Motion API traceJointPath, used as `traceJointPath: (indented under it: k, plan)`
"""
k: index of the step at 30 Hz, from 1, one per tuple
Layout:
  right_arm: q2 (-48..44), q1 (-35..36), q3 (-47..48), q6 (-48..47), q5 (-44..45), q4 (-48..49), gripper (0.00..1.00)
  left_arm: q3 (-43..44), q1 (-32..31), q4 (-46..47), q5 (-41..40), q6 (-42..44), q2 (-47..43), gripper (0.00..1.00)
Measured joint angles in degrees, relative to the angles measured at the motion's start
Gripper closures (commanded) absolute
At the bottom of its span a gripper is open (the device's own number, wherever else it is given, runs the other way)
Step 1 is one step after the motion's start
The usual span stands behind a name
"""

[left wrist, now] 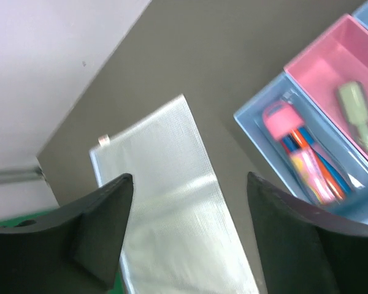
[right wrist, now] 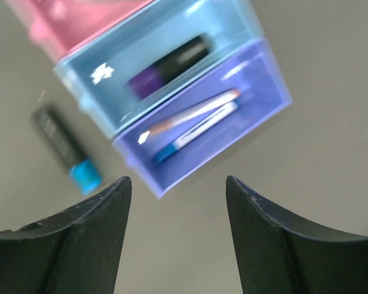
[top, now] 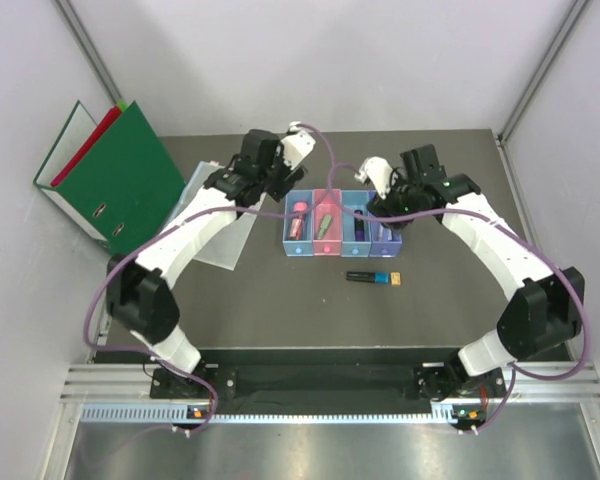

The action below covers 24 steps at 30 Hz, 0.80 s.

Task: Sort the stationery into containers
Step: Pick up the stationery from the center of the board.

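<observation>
Two-arm sorting rig, wrist and overhead views. Left claw (left wrist: 190,202): jaws wide, nothing between them, hanging above the bench (left wrist: 172,55). Directly under its gap lies a clear plastic sleeve (left wrist: 172,202); ahead and off to one side, past one finger, stands the light blue bin (left wrist: 257,122), holding a pink-capped glue stick (left wrist: 279,119) and several pens (left wrist: 313,165). Beyond that, the pink bin (left wrist: 319,61) holds a green highlighter (left wrist: 357,113). Right claw (right wrist: 178,202): jaws wide and empty, poised over bare bench. Just ahead of its gap stands the purple bin (right wrist: 270,98) with two pens (right wrist: 193,122) inside; farther ahead, the blue bin (right wrist: 172,37) holds a dark marker (right wrist: 168,66). Outside the bins, ahead of one finger, a black marker with a blue cap (right wrist: 64,150) lies on the bench. Well away from both claws, beyond the left arm, stand the ring binders (top: 120,185)
</observation>
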Motion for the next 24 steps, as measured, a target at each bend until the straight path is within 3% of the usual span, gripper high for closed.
traceJointPath:
  k: [3, 13, 24]
  plan:
    - [-0.48, 1.29, -0.04, -8.07, -3.45, -7.41, 0.32, -3.28, 0.0, -3.69, 0.74, -0.81, -6.27, 0.01]
    - [0.15, 12.28, -12.39, -19.93, -3.37, -14.8, 0.24, -8.55, 0.0, -15.74, 3.26, -1.46, -22.77, 0.01]
    - [8.33, 13.22, -14.14, -20.33, -1.75, -7.54, 0.25, -8.63, 0.0, -22.08, 2.99, 0.9, -25.31, 0.01]
